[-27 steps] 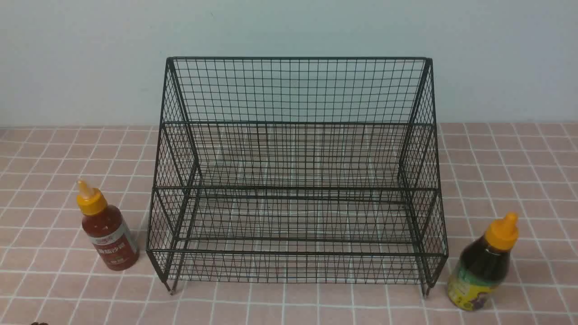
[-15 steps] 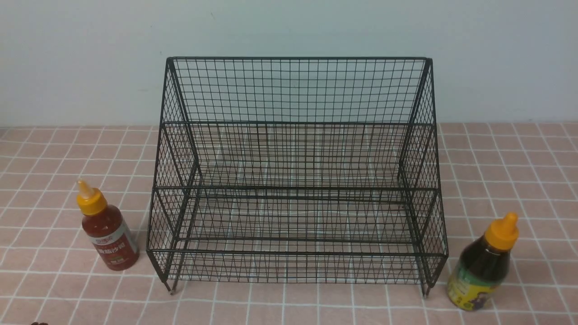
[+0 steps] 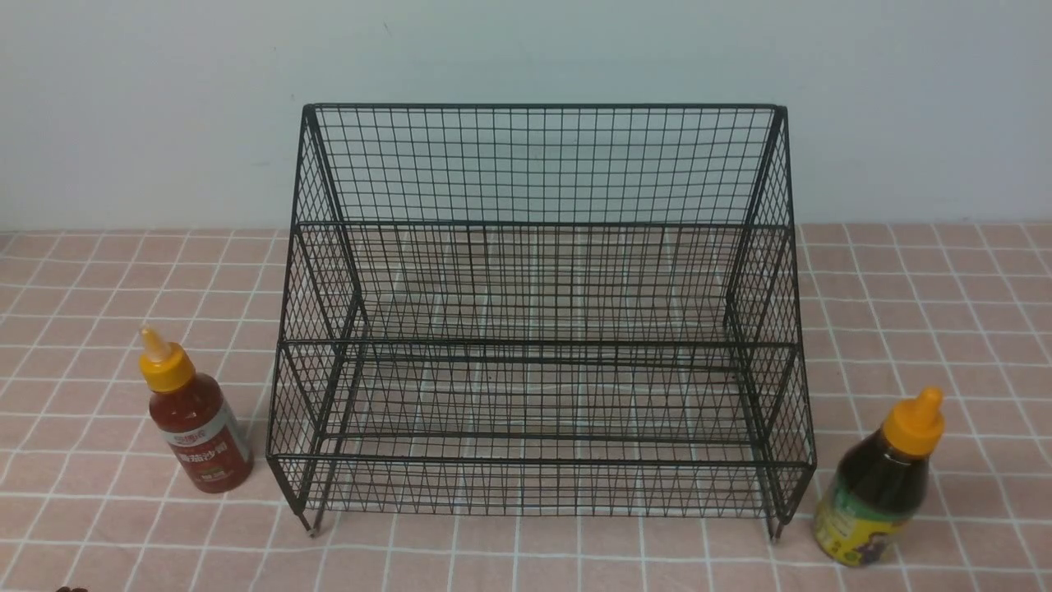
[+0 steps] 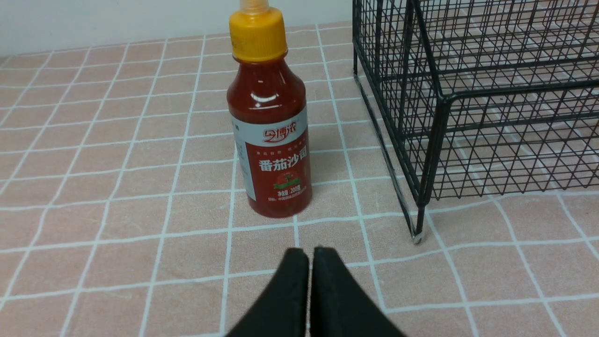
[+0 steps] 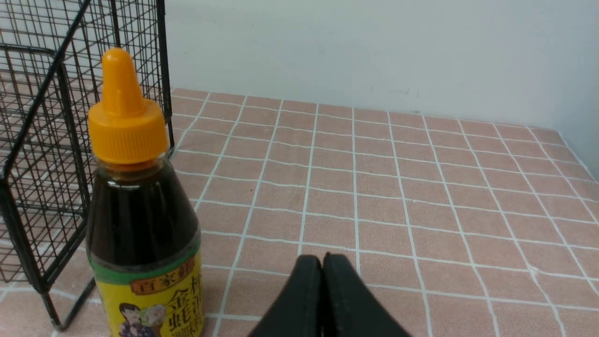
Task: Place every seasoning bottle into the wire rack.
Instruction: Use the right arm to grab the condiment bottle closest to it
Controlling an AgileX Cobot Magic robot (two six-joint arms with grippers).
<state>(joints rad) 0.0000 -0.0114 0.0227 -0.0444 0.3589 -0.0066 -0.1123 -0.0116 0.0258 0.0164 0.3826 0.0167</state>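
Bottles are both found outside the rack. The red sauce bottle (image 3: 200, 427) stands upright on the checked cloth (image 3: 90, 288), just beside the left front foot of the wire rack (image 3: 542, 107). The dark sauce bottle (image 3: 874, 485) stands upright just beside the rack's right front corner. Nothing is seen on either tier.

The left gripper (image 4: 311, 252) is shown with its jaws pressed together and nothing between them, aimed at the foot of the red sauce bottle but apart from it. The right gripper (image 5: 323, 259) is likewise closed on nothing, and the dark sauce bottle lies off to one side of its line.

The step in hand is judged to be the first reach. The jaws should be spread fully before either bottle is neared, and wider for the rounder dark one. Each body is best taken at the label, not at the cap. On the rack side, the finger should be kept from catching the wire. Each bottle should be carried upright over the low front rail. It should be released only once its base sits flat on the mesh, since a narrow base on wire could tip.
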